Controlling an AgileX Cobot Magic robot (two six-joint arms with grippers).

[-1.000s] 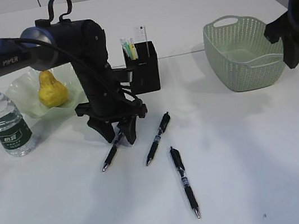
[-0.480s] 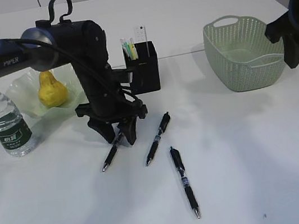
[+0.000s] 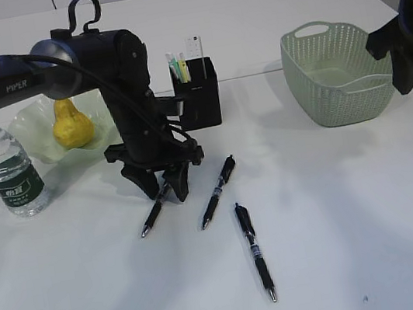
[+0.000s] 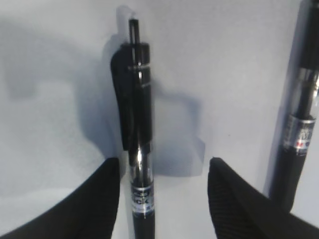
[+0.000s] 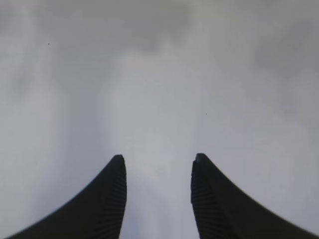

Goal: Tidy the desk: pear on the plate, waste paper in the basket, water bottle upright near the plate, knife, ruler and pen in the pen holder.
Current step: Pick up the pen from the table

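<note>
Left gripper (image 3: pixel 164 192) lowered onto the desk (image 3: pixel 340 204), jaws apart around a black pen (image 4: pixel 138 144), left finger (image 4: pixel 94 199) just beside the barrel. Right gripper (image 5: pixel 158 199) parted too, holding nothing. Pen holder (image 3: pixel 197 93) at one o'clock from the pen.

A robot lab bench: plain white desk (image 3: pixel 340 204), two robot arms.

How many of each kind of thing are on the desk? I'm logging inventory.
Pens lying loose: 3
Pear: 1
Plate: 1
Water bottle: 1
Pen holder: 1
Basket: 1
Total: 8
</note>
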